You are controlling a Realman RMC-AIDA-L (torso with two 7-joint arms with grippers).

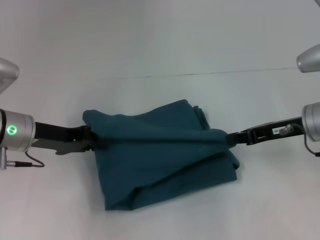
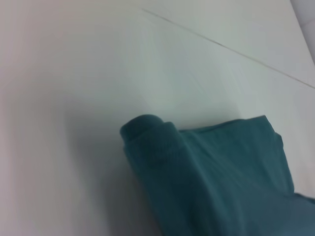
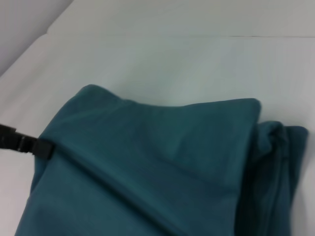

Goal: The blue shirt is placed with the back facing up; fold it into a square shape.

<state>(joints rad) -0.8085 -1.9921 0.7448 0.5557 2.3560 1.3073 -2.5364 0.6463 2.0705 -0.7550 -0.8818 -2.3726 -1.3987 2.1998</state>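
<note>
On white table point(image 1: 160, 40), crumpled shirt point(image 1: 165, 155) stretched taut between left tool point(image 1: 96, 140), pinching its 9 o'clock edge, and right tool point(image 1: 229, 138), pinching 3 o'clock edge.

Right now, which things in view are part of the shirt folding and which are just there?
Part of the job:
dark teal-blue cotton shirt, bunched
left gripper, at its left edge
right gripper, at its right edge

Just there:
white table

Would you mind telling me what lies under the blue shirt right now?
Only the white table shows around the blue shirt. The left gripper and right gripper grip its side edges; anything beneath its folded layers is hidden.
</note>
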